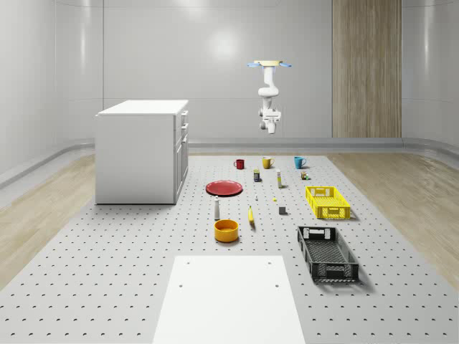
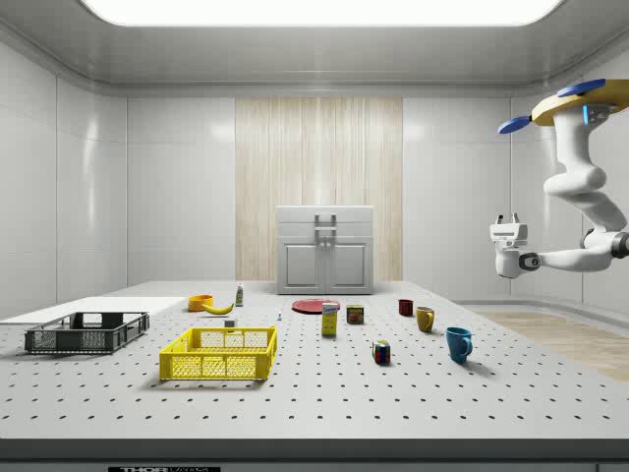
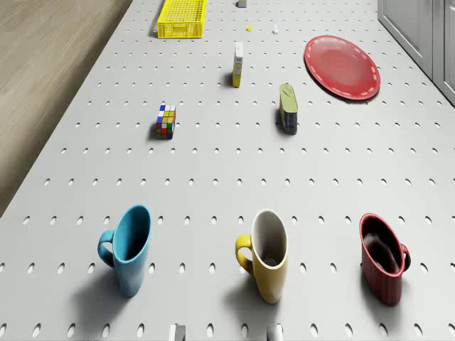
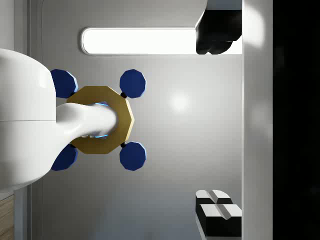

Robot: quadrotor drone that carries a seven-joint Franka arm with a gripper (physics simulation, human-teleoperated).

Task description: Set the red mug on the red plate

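Your pincer (image 4: 215,122) has its fingers wide apart and holds nothing, which fits a task not yet begun. In the side view it hangs high in the air on the folded arm and points upward, toward the drone (image 2: 580,98), not at the table (image 1: 107,287). The drone hovers high up past the table's far edge, beyond the row of mugs.

Reading that row from the whole-scene view's left, you have the red mug (image 1: 239,163), then the yellow mug (image 1: 267,163), then the blue mug (image 1: 299,162). All three stand upright near the far edge, well apart from one another. The red one sits at the end of the row, so you can come at it without crowding the yellow mug. In the drone view its handle sticks out on the side away from its neighbour.

The red plate (image 1: 224,188) lies flat and bare, nearer the table's middle than the red mug, close to the white cabinet (image 1: 140,150). Nothing rests on it, so it is ready to take the mug. I judge you must first turn the pincer downward and bring it down over the red mug.
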